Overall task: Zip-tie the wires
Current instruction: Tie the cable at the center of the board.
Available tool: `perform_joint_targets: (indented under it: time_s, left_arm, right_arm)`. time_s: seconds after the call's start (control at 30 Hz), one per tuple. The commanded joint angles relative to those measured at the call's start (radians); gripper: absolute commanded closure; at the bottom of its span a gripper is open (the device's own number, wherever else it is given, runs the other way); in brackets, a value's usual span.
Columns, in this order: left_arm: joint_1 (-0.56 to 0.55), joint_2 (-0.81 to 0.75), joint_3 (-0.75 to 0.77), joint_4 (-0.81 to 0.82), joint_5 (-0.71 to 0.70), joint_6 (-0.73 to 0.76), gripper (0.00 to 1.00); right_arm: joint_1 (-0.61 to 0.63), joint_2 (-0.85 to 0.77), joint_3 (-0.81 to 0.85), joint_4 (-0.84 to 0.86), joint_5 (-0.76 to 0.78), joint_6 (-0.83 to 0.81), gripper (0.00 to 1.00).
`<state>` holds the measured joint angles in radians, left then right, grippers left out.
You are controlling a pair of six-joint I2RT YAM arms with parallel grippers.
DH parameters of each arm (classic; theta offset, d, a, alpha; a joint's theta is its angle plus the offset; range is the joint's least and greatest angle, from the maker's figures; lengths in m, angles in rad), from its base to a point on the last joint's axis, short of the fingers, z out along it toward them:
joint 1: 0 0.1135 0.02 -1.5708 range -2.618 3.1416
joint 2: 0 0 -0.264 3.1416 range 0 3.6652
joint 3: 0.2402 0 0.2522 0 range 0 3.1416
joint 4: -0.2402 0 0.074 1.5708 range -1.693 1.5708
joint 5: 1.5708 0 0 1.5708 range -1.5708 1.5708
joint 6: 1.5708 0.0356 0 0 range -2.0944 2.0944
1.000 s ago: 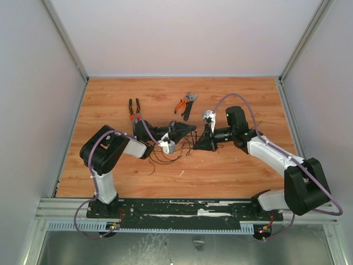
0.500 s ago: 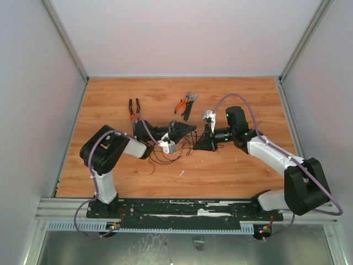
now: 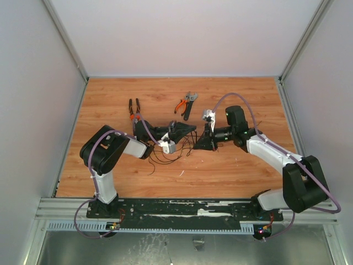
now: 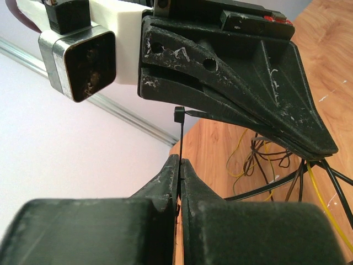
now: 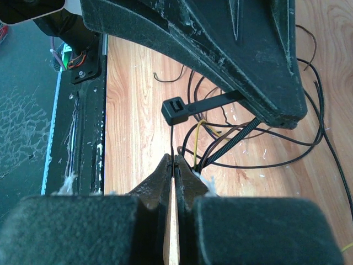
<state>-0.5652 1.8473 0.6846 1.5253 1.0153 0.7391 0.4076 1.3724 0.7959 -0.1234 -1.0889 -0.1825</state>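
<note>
- Wires (image 3: 167,155) in loose black-brown loops on the wooden tabletop (image 3: 242,174), mid-table, spread beneath the two gripper tips and a little toward the near edge; one yellow strand among them in the wrist views.
- Zip tie (image 5: 205,102) above that tangle, off the surface, strung between both grippers: square head in the open, flat strap leading from it to the left fingertips, ribbed length slanting past the strands below.
- Left gripper (image 4: 179,165): jaws pressed together on the thin black strip, head a little above the tips.
- Right gripper (image 5: 173,160): jaws likewise pinched tight on a thin dark strip running up to the head.
- Tips of the two grippers facing each other, close together, near the table's centre.
- Surface: orange-brown wood-grain board, with small white flecks toward the front.
- Further back on the board: black-handled pliers (image 3: 134,113) to the left; orange-handled cutters (image 3: 180,105) and a dark tool with a silvery head (image 3: 189,106) just beside one another near the middle.
- Room: plain white walls (image 3: 182,33) on three sides, aluminium posts (image 3: 66,41) in the back corners, a black mounting rail (image 3: 176,208) along the near edge carrying both arm bases.
</note>
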Motion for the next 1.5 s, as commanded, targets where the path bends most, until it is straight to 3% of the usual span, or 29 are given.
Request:
perform_joint_targets:
  time_s: [0.0,1.47]
  left_arm:
    - [-0.002,0.007,0.016,0.197,-0.009,0.006,1.00]
    - [-0.003,0.009,0.021,0.205,-0.010,-0.027,1.00]
  right_arm:
    - [-0.007,0.014,0.010,-0.022,-0.020,-0.013,1.00]
    - [0.021,-0.022,-0.024,-0.004,0.013,-0.018,1.00]
